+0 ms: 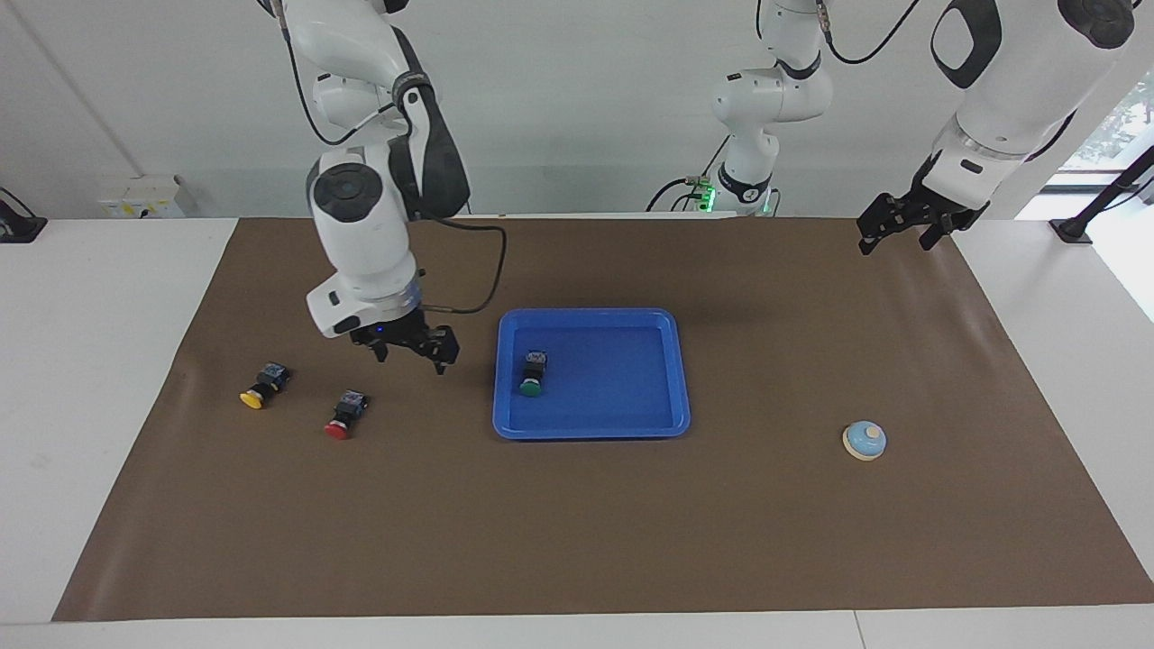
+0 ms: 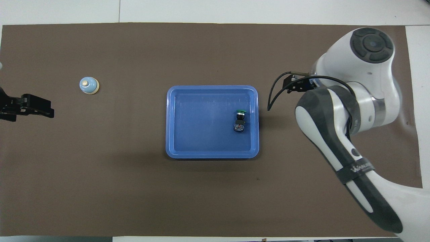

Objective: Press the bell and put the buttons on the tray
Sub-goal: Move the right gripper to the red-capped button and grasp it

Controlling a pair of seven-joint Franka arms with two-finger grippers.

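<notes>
The blue tray [image 1: 613,397] [image 2: 201,127] lies mid-table. A green button [image 1: 533,374] [image 2: 240,120] lies on its side in it, at the end toward the right arm. On the mat toward the right arm's end lie a red button [image 1: 345,416] and a yellow button [image 1: 261,386]; the right arm hides both in the overhead view. My right gripper [image 1: 410,356] hangs open and empty over the mat between the red button and the tray. The light-blue bell [image 1: 865,441] [image 2: 89,85] stands toward the left arm's end. My left gripper [image 1: 897,242] [image 2: 50,110] waits open, over the mat's edge.
A brown mat [image 1: 577,541] [image 2: 134,188] covers most of the white table [image 1: 99,361]. A black cable [image 1: 482,270] loops from the right arm's wrist above the mat beside the tray.
</notes>
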